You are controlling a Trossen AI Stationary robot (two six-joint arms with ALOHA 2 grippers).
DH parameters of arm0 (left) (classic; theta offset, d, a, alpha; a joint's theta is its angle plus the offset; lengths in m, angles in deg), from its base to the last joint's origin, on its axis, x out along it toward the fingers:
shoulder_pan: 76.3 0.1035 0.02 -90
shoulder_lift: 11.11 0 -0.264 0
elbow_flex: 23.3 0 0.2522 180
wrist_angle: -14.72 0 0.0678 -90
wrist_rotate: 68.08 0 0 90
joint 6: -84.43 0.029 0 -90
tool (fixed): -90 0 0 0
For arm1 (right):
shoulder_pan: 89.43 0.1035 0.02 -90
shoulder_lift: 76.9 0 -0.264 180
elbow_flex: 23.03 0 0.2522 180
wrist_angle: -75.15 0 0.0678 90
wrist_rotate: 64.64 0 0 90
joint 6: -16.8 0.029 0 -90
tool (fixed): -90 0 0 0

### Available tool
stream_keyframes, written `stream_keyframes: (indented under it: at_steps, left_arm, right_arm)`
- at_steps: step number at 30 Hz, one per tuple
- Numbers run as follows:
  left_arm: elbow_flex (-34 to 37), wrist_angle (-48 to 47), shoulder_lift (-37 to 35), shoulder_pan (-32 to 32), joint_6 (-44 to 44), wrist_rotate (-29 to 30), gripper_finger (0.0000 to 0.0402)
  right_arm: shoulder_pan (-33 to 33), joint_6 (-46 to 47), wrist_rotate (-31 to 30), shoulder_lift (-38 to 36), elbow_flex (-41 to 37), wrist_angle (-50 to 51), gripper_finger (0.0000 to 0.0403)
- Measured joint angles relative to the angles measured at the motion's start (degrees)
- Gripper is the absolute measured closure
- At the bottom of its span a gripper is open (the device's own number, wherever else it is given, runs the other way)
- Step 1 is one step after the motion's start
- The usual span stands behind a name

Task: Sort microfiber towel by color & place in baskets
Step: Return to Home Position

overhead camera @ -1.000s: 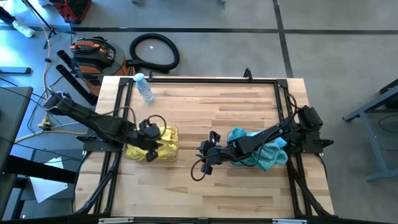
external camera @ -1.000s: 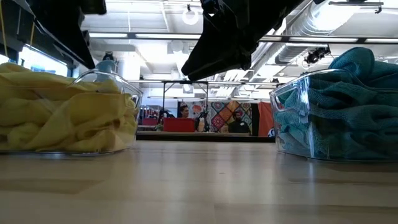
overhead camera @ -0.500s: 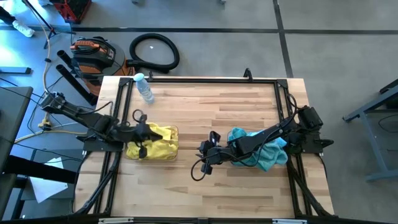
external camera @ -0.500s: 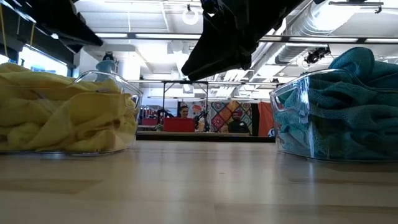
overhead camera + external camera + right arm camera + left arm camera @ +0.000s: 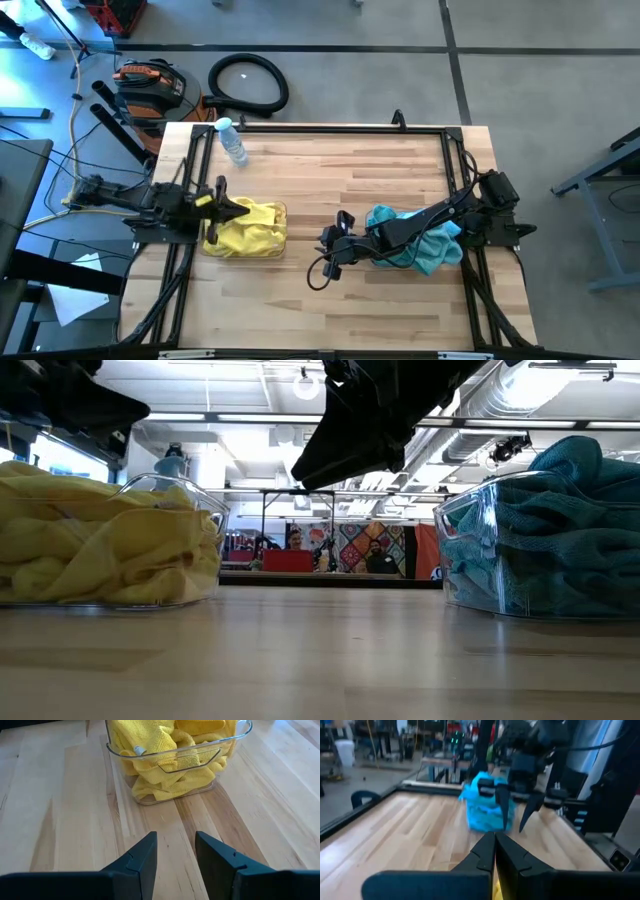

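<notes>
No loose cloth shows on the surface (image 5: 340, 170), so the sorting looks done, and I judge the step in hand to be sending the arms to rest. Nearest is the yellow-filled basket (image 5: 170, 754), which holds the yellow towels (image 5: 250, 225). Its long axis runs sideways across the surface, with one short, handled end facing the right pincer (image 5: 175, 836). That pincer hangs open and empty, raised, between the yellow basket and the teal-filled basket (image 5: 452, 560), where teal towels (image 5: 570, 530) heap above the rim. The left pincer (image 5: 494, 840), closed on nothing, hovers over the yellow basket's opposite short end. The next move probably calls for lifting clear of both rims while gripping nothing. Farther back from the yellow basket stands a water bottle (image 5: 232, 142).
</notes>
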Motion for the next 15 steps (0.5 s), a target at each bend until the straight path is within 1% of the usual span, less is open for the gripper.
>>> stream_keyframes:
  at_steps: [3, 4, 7, 9, 12, 15]
  left_arm:
    - [2.3, -0.1, -6.5, 1.0, 1.7, -2.5, 0.0401]
    - [3.1, 0.6, -7.4, 1.2, 2.3, -3.1, 0.0401]
    - [4.7, 2.3, -7.2, 2.1, 4.1, -4.5, 0.0401]
    - [6.2, 6.7, -6.9, 2.8, 4.8, -5.1, 0.0401]
    - [9.6, 10.3, -7.1, 4.1, 5.6, -7.2, 0.0401]
    - [9.5, 10.3, -7.2, 5.9, 5.0, -7.9, 0.0401]
  right_arm:
    - [0.0, 0.0, -0.1, 0.0, 0.0, 0.0, 0.0274]
    - [0.0, 0.0, -0.1, 0.0, 0.0, 0.0, 0.0274]
    - [0.0, 0.0, -0.1, 0.0, 0.0, 0.1, 0.0274]
    - [0.0, 0.0, -0.1, 0.0, 0.0, 0.1, 0.0274]
    - [0.0, 0.4, -0.1, 0.0, 0.0, 0.2, 0.0274]
    - [0.0, 0.4, -0.1, 0.0, 0.0, 0.3, 0.0274]
